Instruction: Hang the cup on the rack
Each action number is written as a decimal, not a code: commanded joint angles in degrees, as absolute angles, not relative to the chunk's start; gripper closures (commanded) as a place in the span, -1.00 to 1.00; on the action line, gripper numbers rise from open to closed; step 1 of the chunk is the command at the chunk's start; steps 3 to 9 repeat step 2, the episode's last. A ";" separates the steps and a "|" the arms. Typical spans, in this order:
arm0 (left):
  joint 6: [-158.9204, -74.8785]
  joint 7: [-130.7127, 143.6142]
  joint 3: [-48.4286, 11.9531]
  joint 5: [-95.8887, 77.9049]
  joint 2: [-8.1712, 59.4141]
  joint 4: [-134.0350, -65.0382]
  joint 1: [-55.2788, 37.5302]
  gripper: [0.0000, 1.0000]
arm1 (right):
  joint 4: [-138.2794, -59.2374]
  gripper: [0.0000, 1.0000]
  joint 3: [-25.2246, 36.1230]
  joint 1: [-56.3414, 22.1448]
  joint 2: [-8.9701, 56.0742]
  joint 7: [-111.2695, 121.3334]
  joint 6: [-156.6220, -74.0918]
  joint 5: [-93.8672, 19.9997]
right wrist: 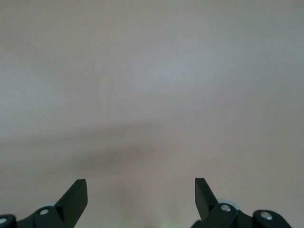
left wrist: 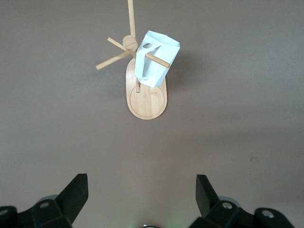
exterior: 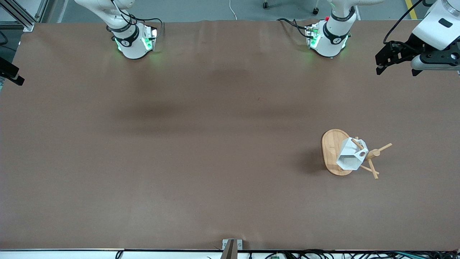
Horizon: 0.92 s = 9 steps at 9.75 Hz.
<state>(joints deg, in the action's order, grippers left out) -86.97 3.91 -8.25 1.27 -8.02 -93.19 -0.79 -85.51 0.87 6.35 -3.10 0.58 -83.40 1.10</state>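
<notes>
The brown bench (exterior: 201, 144) has the rack (exterior: 336, 153) standing toward the left arm's end. The left gripper (exterior: 397, 70) is hovering over the bench top at that end, fingers (left wrist: 76, 194) spread and empty. The right gripper (right wrist: 141, 192) is waiting over bare bench, fingers (right wrist: 78, 192) spread too. The cup (exterior: 351, 154) is hanging on a rack peg (left wrist: 156, 59) through its handle hole.

The rack (exterior: 339, 153) stands on the counter (exterior: 179, 144) in the lower right of the front view, toward the left arm's end. The cup (exterior: 351, 155) hangs on one of its pegs, over the base. The left gripper (exterior: 397, 68) hovers at the upper right edge, fingers apart, over the counter top.
</notes>
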 commanded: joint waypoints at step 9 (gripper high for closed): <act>-86.40 3.16 -7.82 1.58 -4.14 -90.71 -0.62 -1.00 | -84.99 -1.00 0.26 7.29 -2.99 1.41 -82.88 1.23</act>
